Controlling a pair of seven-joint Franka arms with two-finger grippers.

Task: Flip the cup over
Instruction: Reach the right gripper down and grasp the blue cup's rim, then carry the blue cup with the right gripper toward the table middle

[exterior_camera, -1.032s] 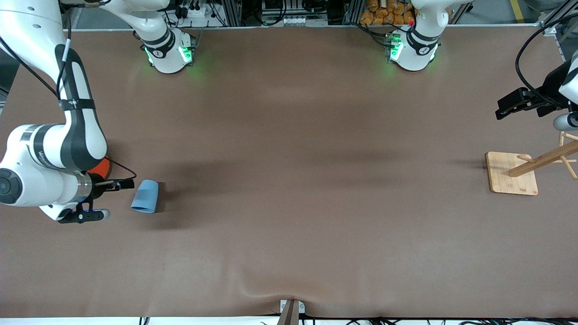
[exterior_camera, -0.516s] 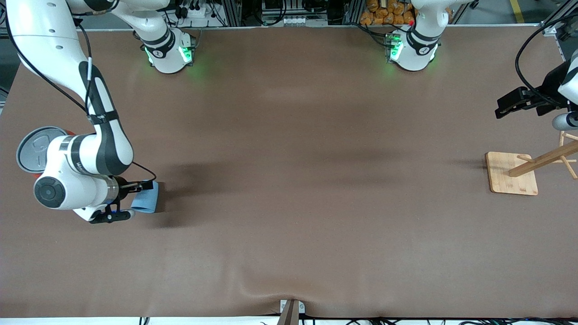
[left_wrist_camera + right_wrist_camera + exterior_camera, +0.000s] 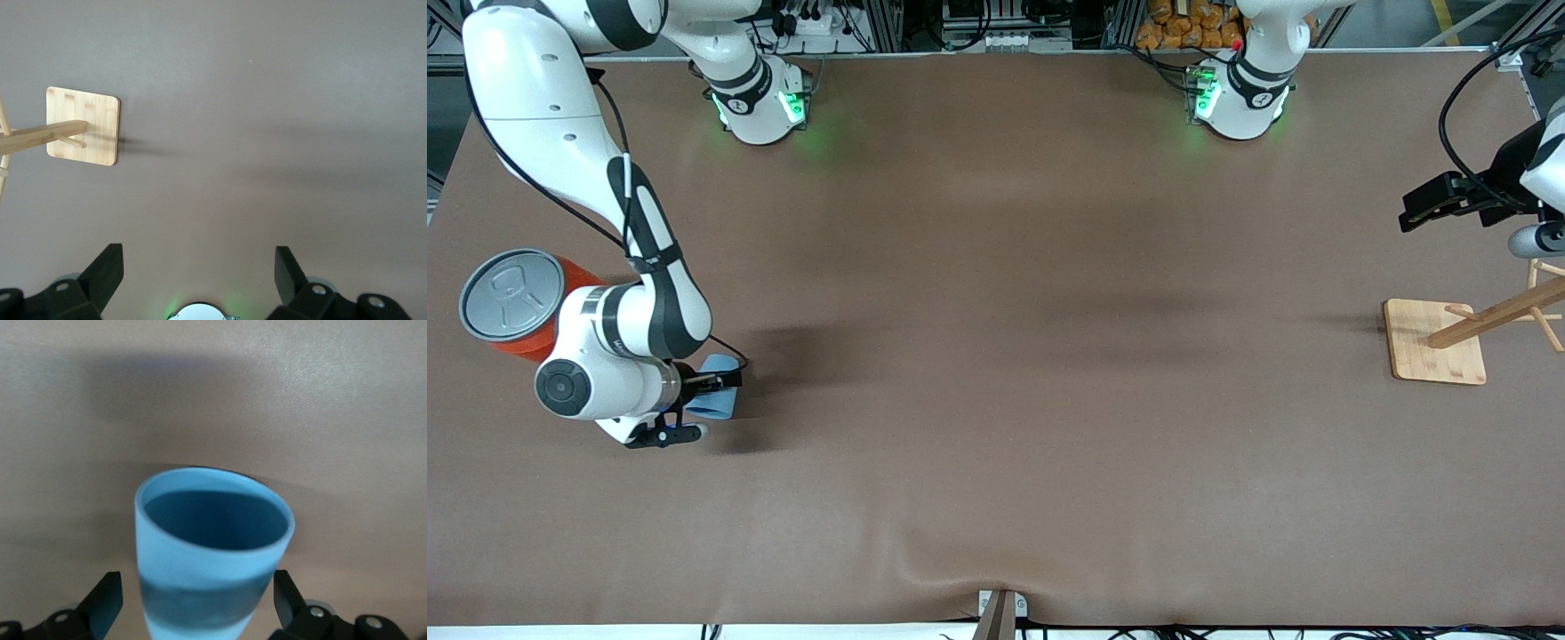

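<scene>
The small light-blue tapered plastic cup (image 3: pixel 713 399) is lying on its side on the brown table (image 3: pixel 996 444), sitting between the spread fingers of the right gripper (image 3: pixel 704 404), which are flanking it without clamping. Just beside that arm's wrist, toward the right arm's end, a large orange cylinder with a grey lid (image 3: pixel 513 300) is standing. The left gripper (image 3: pixel 198 267) is waiting, jaws apart, above a wooden peg stand (image 3: pixel 1436 341).
</scene>
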